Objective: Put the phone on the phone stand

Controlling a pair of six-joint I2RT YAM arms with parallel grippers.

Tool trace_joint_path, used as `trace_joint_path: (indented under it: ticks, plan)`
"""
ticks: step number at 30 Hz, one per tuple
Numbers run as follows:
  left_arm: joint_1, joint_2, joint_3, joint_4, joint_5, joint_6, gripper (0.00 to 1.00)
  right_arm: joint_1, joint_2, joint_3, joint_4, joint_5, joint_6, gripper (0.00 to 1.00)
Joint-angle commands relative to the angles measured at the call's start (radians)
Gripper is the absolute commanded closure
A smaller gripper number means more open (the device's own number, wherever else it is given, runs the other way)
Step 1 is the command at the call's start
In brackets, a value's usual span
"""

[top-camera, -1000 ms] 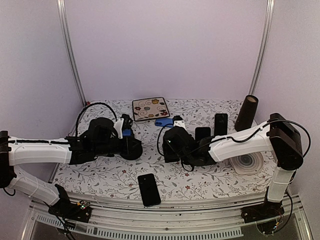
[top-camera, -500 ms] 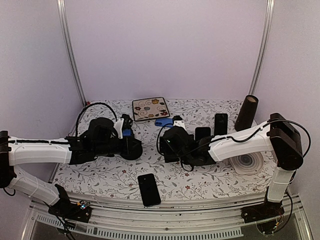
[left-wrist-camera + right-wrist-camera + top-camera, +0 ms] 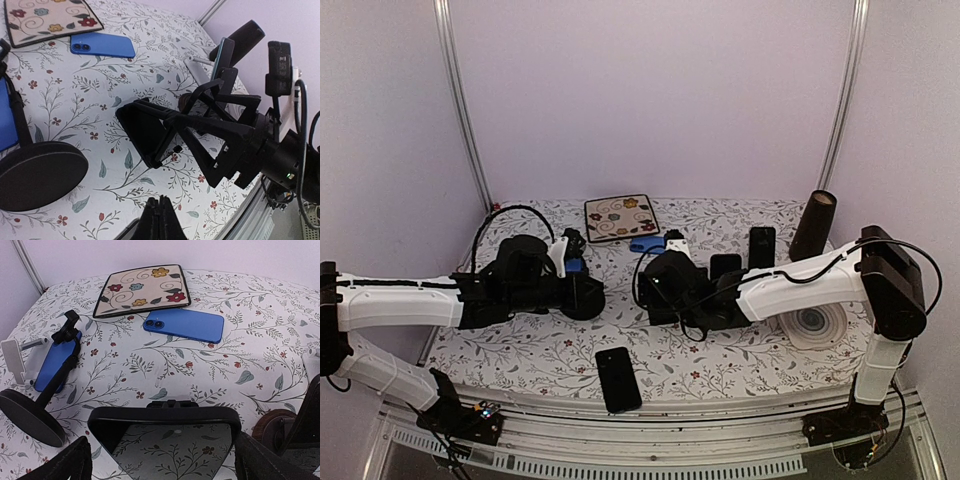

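Right gripper [image 3: 166, 464] jaws wide apart, black phone [image 3: 165, 432] propped at a tilt between them, no finger clearly gripping it. Looks like the release step; can't tell if a stand sits under it. Next move: back straight off without clipping the phone. Left gripper [image 3: 160, 217] jaws together, empty, with a round-based stand [image 3: 37, 172] just left of them. Floral tablecloth [image 3: 260, 340], lilac walls [image 3: 650, 100].

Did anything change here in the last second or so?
The right claw spread its fingers wider, apparently letting go of the tilted black phone between them. The left claw, shut, and the flat blue phone stayed put.
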Motion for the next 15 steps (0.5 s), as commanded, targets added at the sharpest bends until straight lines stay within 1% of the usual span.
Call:
trace_joint_path:
  ticks: [1,15]
  plan:
    - [0.014,0.011,-0.007,0.028,0.004,0.004,1.0,0.008,-0.033,0.025,-0.015,-0.006,-0.001,0.01]
    - [0.013,0.014,-0.004,0.03,0.008,0.005,1.0,0.008,-0.038,0.028,-0.022,-0.018,-0.031,0.01]
